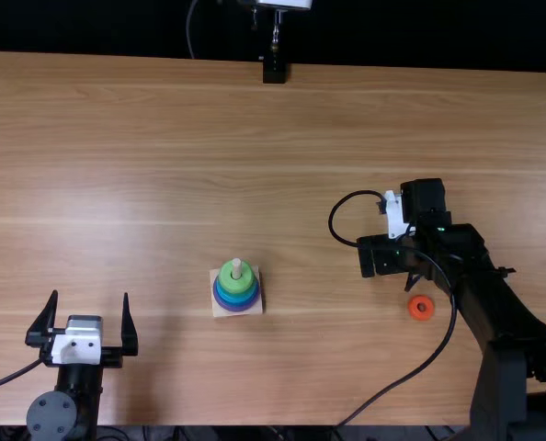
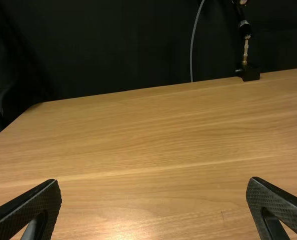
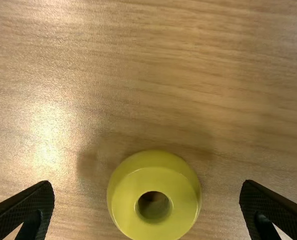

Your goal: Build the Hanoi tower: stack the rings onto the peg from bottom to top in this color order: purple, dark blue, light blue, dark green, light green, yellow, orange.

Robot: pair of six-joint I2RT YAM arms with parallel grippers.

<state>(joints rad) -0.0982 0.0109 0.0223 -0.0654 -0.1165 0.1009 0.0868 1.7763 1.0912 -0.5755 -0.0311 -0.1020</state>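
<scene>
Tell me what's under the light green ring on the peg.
Below the light green ring, blue ring edges and a purple ring show above a square base. The rings' middles are covered.

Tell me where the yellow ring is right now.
In the right wrist view, the yellow ring lies on the wooden table, between the spread fingers of the right gripper, touching neither.

At the far edge of the light brown wooden table [image 1: 144, 138] sits a black block [image 1: 274, 72] with a slender metal post [image 1: 276, 35] rising from it. Left of the post in the top view, a thin grey cable [image 1: 189, 28] hangs in front of a black backdrop [image 1: 89, 26].
</scene>
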